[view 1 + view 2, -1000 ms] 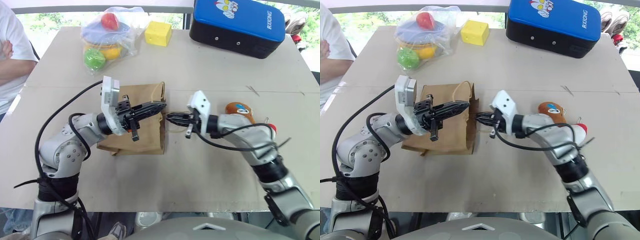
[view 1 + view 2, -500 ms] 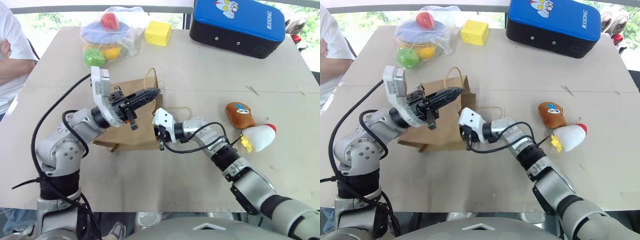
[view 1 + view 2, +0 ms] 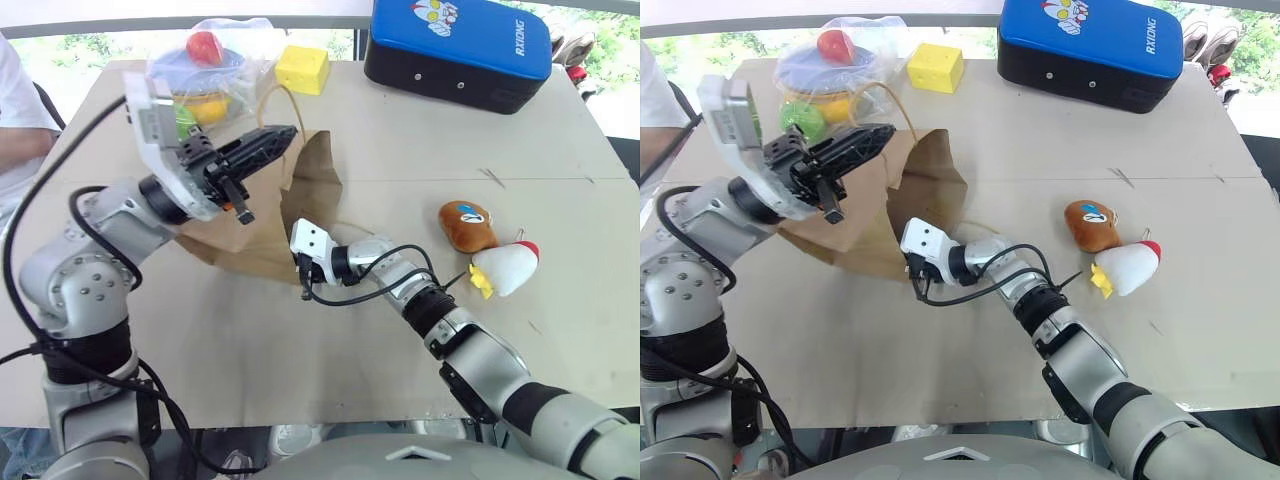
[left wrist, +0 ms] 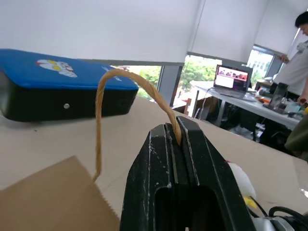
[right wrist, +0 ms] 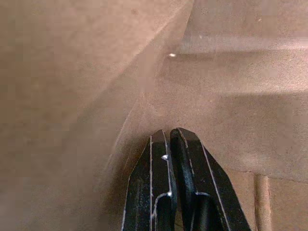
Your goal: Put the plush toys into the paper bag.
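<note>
We found the paper bag point(image 3: 262, 215) mid-table, mouth facing the toys, half lifted by one twine handle point(image 4: 126, 98), on which the left gripper point(image 3: 281, 136) was pinched fully shut. The right gripper point(image 5: 168, 144), fingers pressed together holding nothing, sat inside the bag's mouth, so we judged this the bag-opening step. Both plush toys, the orange-brown one point(image 3: 466, 225) and the white chicken point(image 3: 506, 269), lay untouched well clear of the bag's open side. Next we'd need the mouth spread wide, then a toy fetched. Beyond the bag on the cardboard-covered table point(image 3: 420, 140) were a clear plastic bag of balls point(image 3: 205, 75), a yellow block point(image 3: 302, 69) and a blue case point(image 3: 462, 45); the left wrist view showed an office with a laptop point(image 4: 232, 79).
</note>
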Robot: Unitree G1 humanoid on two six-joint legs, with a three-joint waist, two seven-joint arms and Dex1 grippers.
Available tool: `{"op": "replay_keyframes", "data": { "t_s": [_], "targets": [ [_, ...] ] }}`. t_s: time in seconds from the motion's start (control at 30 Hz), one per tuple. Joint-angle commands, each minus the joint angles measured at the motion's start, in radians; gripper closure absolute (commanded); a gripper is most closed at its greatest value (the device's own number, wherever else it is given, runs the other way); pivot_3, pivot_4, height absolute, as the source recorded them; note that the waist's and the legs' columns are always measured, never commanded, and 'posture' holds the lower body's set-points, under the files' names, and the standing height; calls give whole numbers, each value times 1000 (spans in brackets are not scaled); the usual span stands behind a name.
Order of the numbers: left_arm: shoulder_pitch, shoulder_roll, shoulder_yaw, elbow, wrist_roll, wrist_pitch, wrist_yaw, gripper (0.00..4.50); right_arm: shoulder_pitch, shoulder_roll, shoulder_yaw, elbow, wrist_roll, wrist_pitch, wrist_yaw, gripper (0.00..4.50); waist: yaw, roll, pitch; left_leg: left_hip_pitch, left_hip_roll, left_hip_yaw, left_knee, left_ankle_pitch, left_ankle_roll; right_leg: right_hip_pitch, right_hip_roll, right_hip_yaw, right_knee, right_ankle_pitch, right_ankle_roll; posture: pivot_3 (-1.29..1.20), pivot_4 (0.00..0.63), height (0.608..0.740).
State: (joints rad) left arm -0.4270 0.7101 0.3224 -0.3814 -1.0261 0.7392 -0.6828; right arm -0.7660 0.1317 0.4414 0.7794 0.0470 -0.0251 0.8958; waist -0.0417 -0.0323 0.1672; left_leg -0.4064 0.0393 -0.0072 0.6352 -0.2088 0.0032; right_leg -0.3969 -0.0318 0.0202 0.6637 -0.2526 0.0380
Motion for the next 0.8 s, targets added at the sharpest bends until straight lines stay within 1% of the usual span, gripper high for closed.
{"op": "replay_keyframes", "data": {
  "t_s": [0.03,0.1,0.2,0.3,0.37,0.47,0.6,0.63,0.67,0.7,0.73,0.77,0.8],
  "targets": [
    [12,46,46,-36,-7,-10,-34,4500,-21,29,-45,46,-12,33,-61,4449,2,0,0,0,0,0,0,0,0,0,0,0,0,0,0,0,150,740],
    [39,82,73,-20,-9,-2,-62,4500,-31,32,-62,55,-12,46,-88,4449,3,0,0,0,-1,0,0,0,0,0,-1,0,-1,0,0,0,150,740],
    [80,153,84,22,37,-13,-132,4500,-48,36,-73,75,-22,64,-141,4449,4,0,0,0,-1,0,0,0,0,0,-2,0,-1,0,0,0,150,740],
    [78,165,67,59,111,-82,-167,4500,-50,39,-71,56,-27,83,-159,4449,8,1,1,0,-1,0,0,0,0,0,-2,-1,-1,0,0,0,150,740],
    [79,157,53,69,155,-121,-183,4500,-44,28,-76,3,-22,87,-165,4449,7,1,1,0,-1,1,0,0,0,0,-2,-1,-1,0,0,0,150,740],
    [101,149,26,71,243,-203,-207,4500,-20,-28,-62,-171,-30,136,-139,4449,6,1,1,-3,-1,1,0,0,0,-2,-2,-1,-1,0,0,0,150,740],
    [112,140,3,93,303,-269,-246,4500,31,-97,-92,-485,55,360,-64,4449,8,1,1,-11,-1,0,0,0,-1,-11,-3,1,-1,0,0,0,150,740],
    [114,139,-1,99,315,-283,-255,4500,40,-108,-97,-537,74,405,-57,4221,7,1,1,-11,-1,0,0,0,-1,-11,-3,1,-1,0,0,0,150,740],
    [112,135,-4,115,328,-304,-267,4500,57,-153,-84,-635,76,449,-36,3946,5,1,1,-11,-1,0,0,0,-1,-11,-3,1,-1,0,0,0,150,740],
    [108,131,-6,129,332,-313,-276,4500,72,-184,-85,-734,91,508,-33,3420,5,1,1,-11,-1,1,-1,0,-1,-11,-3,1,-1,0,0,0,150,740],
    [106,128,-10,142,337,-322,-285,4500,86,-205,-104,-831,119,569,-40,3420,6,1,1,-11,-1,1,-1,0,-1,-11,-2,1,-1,0,0,0,150,740],
    [105,124,-18,153,348,-337,-297,4500,97,-229,-126,-920,147,628,-48,2801,6,1,1,-11,-1,1,-1,0,-1,-11,-2,1,-1,0,0,0,150,740],
    [105,121,-23,161,356,-347,-306,4500,105,-247,-155,-996,176,680,-60,2410,6,1,1,-11,-1,2,-1,0,-1,-11,-2,1,-1,0,0,0,150,740]
  ]
}}
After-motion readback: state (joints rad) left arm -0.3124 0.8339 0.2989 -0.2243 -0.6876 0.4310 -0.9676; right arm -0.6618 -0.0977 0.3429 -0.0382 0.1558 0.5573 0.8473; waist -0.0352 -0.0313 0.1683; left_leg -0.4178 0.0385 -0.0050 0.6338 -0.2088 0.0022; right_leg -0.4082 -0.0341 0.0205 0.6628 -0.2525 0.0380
